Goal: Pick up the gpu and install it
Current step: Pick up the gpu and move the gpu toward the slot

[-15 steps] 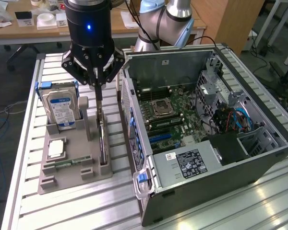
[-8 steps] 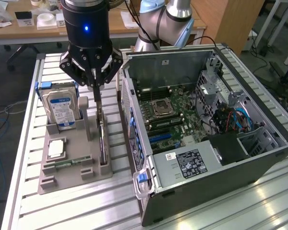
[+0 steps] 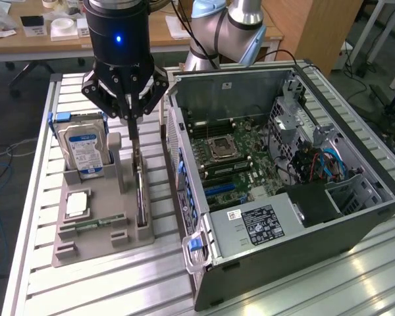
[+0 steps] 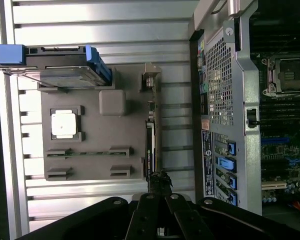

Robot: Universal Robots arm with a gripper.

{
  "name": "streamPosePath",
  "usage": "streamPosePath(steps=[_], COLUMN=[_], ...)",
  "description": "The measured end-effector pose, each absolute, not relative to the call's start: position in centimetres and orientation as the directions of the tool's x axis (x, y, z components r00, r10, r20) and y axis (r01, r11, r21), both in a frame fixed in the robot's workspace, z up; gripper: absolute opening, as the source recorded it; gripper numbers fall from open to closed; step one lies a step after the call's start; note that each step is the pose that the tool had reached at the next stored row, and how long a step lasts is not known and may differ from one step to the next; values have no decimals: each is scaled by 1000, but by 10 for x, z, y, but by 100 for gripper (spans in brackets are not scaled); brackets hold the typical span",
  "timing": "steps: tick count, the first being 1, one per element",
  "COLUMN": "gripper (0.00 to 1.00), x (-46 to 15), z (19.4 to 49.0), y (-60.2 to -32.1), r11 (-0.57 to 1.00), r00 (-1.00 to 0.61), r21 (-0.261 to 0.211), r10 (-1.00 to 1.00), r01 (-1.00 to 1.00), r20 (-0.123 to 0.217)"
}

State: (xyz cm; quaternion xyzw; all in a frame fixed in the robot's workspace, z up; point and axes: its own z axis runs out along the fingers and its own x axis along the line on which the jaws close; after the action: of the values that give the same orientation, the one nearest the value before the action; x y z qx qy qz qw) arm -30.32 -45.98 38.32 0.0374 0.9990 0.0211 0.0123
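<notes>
Claw (image 3: 131, 131) (image 4: 159, 179) pressed shut (blk metal) above thin flat gpu (image 3: 140, 194) (image 4: 150, 140), edgewise in grey tray (image 3: 92, 247).

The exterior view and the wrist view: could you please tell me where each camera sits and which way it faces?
Exterior view: off the arm, raised, looking down across the table at the tray and open computer case; the arm and gripper show.
Wrist view: on the wrist, looking down past the gripper onto tray and case.
Shared: the gripper closed above the gpu standing in the tray, the hard drive, the case.
</notes>
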Motion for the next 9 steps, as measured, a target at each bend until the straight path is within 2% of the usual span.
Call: streamPosePath(steps=[4,5,6,8,9], gripper=[11,17,17,29,29], x=[-303,-303,-303,-303,-303], z=[383,383,383,383,383], y=[-460,-460,-460,-460,-460], r11=[996,996,996,996,996], r00=[-997,-997,-997,-997,-997], r21=[43,43,43,43,43], r10=[75,75,75,75,75], r01=[74,74,74,74,74], r20=[-23,-23,-23,-23,-23])
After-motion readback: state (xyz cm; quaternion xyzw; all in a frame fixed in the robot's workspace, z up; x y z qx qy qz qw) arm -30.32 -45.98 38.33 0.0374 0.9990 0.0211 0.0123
